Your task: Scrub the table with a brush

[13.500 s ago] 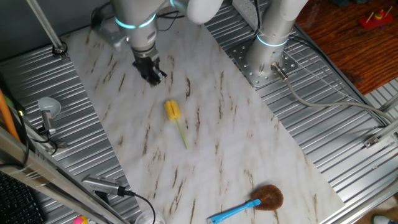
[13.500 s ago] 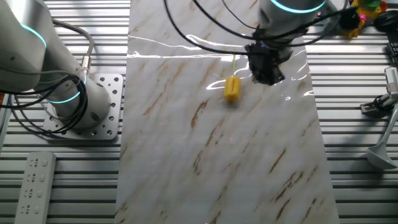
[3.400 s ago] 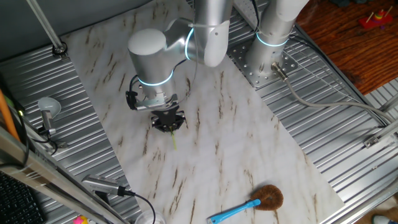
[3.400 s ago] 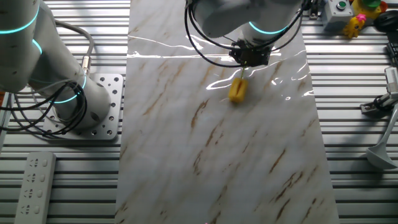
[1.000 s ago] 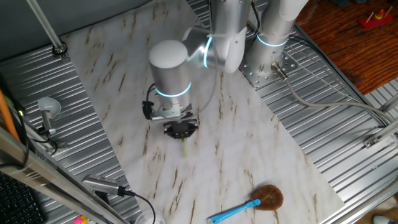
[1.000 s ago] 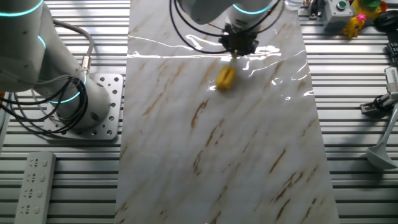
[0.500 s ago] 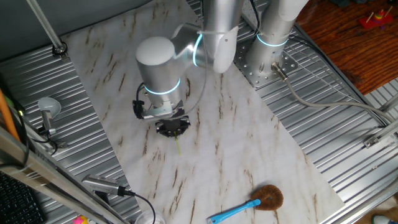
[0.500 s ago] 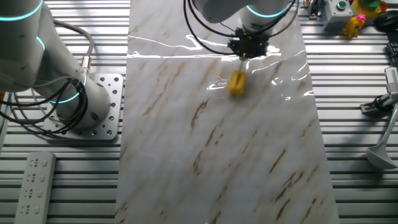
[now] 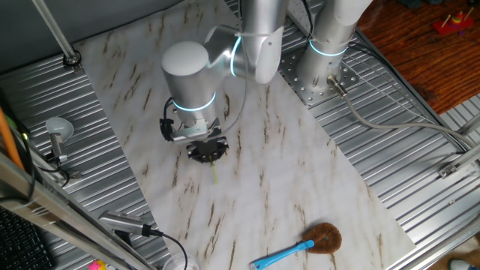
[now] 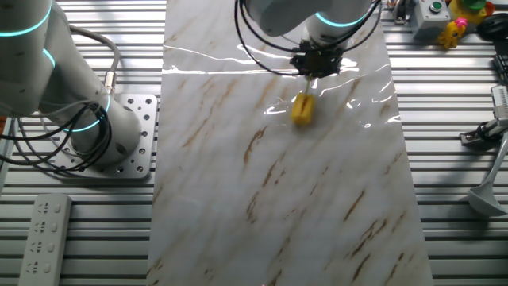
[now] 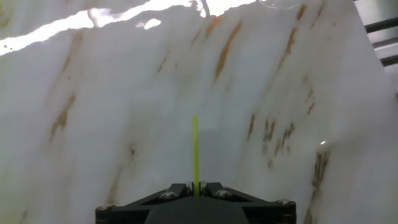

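My gripper (image 9: pixel 207 152) points down over the white marble-patterned table (image 9: pixel 292 165) and is shut on the brush's thin yellow-green handle. In one fixed view only the handle's tip (image 9: pixel 214 174) sticks out below the gripper. In the other fixed view the gripper (image 10: pixel 317 63) holds the brush with its yellow bristle head (image 10: pixel 302 109) resting on the table (image 10: pixel 238 191). In the hand view the handle (image 11: pixel 195 146) runs up from between the closed fingertips (image 11: pixel 179 187) over the table (image 11: pixel 112 124); the bristle head is hidden there.
A blue-handled brush with brown bristles (image 9: pixel 304 244) lies at the sheet's near end. A second arm's base (image 9: pixel 324 64) (image 10: pixel 99 131) stands beside the sheet on ribbed grey metal. A remote (image 10: pixel 44 230), toys (image 10: pixel 460 20) and metal tools (image 9: pixel 56 139) (image 10: pixel 488 131) lie around.
Over the last second the gripper has carried the brush sideways across the sheet, the bristle head sliding along the surface. Since half a second ago it has barely shifted.
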Robot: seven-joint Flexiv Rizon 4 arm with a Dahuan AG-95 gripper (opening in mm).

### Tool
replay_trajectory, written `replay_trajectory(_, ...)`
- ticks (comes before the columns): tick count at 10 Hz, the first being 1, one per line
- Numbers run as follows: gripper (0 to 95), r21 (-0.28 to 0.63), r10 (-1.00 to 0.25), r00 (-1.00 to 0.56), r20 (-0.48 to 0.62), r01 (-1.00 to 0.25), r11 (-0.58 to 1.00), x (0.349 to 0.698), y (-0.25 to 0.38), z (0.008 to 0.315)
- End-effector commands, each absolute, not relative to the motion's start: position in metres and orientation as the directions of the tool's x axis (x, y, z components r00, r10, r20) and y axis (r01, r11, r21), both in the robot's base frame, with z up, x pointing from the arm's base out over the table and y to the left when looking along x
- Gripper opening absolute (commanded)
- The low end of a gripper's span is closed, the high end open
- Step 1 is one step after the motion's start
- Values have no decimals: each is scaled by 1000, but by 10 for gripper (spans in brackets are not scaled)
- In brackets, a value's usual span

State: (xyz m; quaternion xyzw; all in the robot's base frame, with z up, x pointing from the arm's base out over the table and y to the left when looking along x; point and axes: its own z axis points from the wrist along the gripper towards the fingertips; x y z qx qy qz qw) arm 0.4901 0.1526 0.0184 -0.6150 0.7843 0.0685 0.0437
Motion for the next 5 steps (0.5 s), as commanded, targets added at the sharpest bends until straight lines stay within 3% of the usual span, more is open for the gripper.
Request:
replay_trajectory(1, 0, 56, -949, -271, -163, -963, 265, 472, 148, 12)
replay_trajectory(5, 0, 77, -927, -343, -149, -939, 335, 440, 156, 26)
